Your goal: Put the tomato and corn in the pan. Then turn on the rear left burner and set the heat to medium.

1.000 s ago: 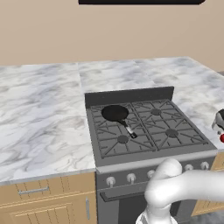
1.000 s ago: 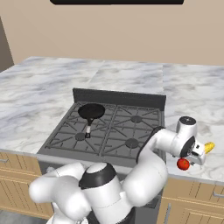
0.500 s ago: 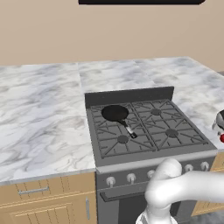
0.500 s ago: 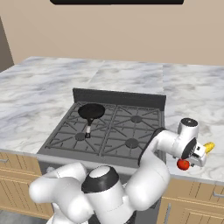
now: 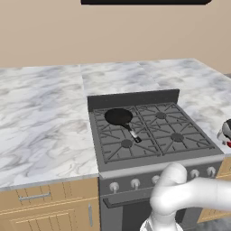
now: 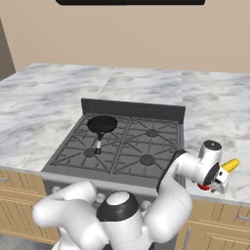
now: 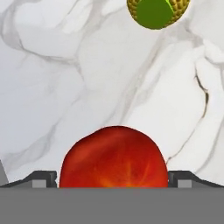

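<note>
Glossy tomato (image 7: 113,157), bumpy corn (image 7: 158,12), polished marble counter (image 7: 65,78).

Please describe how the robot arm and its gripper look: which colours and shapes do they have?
The arm is glossy white, built of thick rounded links with dark joints. A black round cap sits on one low joint. The gripper has a white, boxy body with a grey-topped cylinder above it. Its fingers are small and dark.

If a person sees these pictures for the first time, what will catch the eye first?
Most striking is the red tomato, close up between the open gripper fingertips on the marble counter, with the corn just beyond. Next, the black pan sits on the stove's rear left burner.
</note>
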